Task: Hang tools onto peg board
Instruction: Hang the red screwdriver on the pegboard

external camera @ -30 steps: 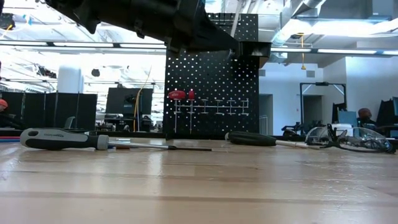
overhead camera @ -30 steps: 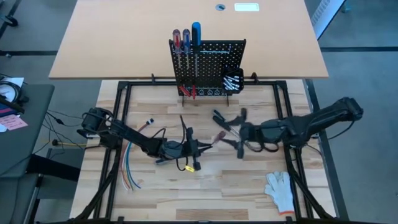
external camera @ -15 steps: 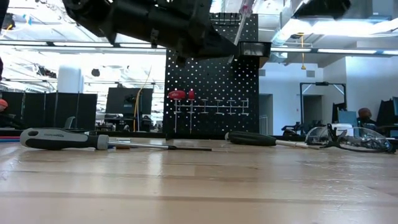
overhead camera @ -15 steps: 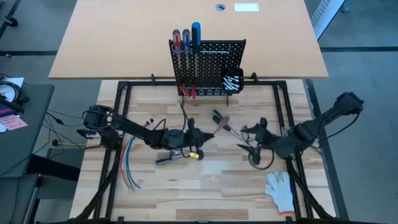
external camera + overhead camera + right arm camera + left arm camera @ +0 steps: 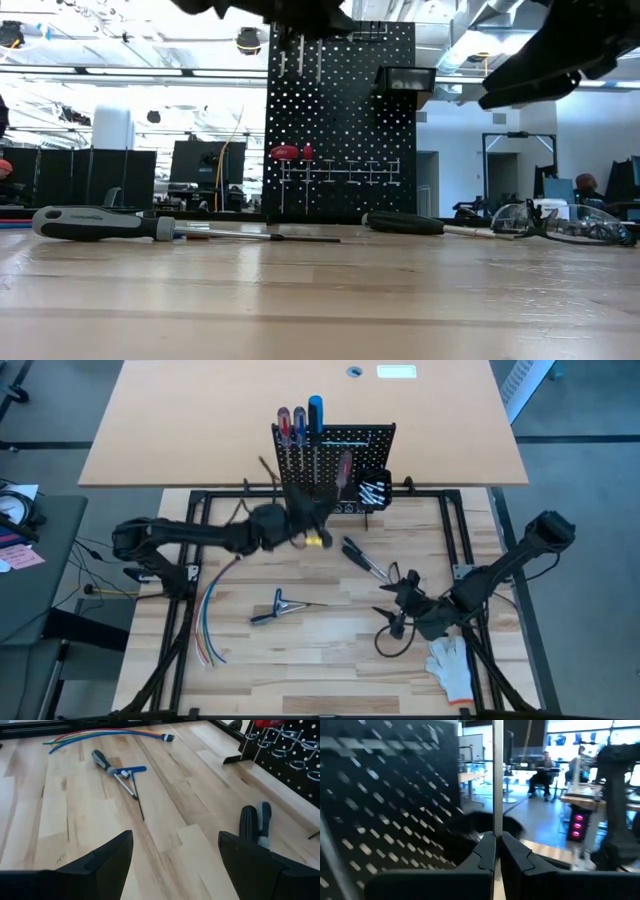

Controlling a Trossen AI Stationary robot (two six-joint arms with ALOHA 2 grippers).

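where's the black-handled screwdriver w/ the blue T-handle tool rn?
High view: the black-handled screwdriver lies on the table left of centre, touching the blue T-handle tool, right of the coloured wires and well in front of the peg board.

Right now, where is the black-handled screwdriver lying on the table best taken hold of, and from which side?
Take the black-handled screwdriver by its thick handle, from straight above, fingers spanning its width. It lies flat on the table, and a blue tool rests against its thin shaft. The right gripper is open and free. The left gripper is shut on a metal shaft at the peg board.
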